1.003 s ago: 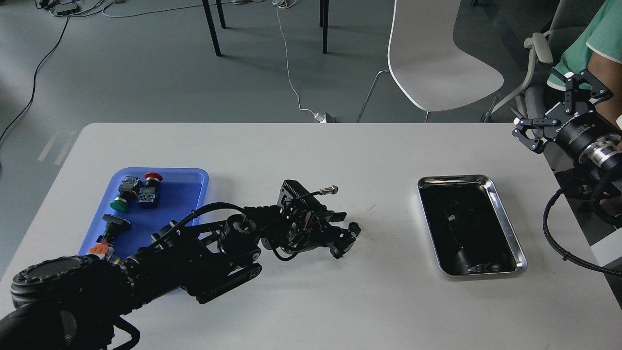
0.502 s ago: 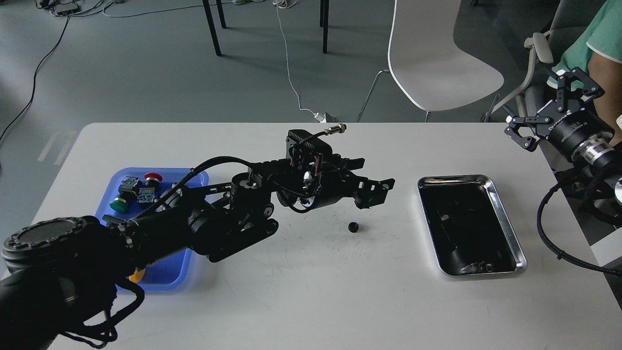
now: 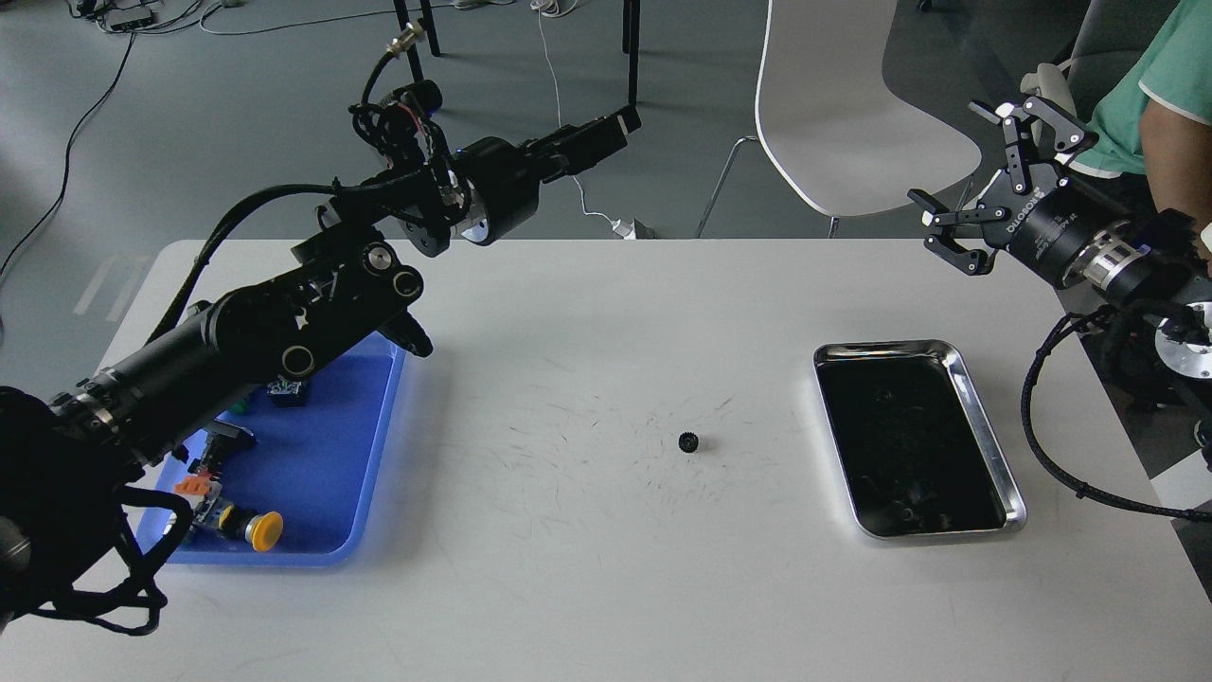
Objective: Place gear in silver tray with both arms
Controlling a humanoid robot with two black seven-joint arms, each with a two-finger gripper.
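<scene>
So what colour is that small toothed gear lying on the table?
Black small toothed gear, head view.

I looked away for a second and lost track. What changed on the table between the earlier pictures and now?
The left tool let go of the gear, leaving it on the white table, then rose and drew back toward the blue tray. The right tool, open, moved left. Both trays stayed put; the silver one holds no gear.

Left pincer (image 3: 606,133) now raised, gear (image 3: 688,441) released.
</scene>
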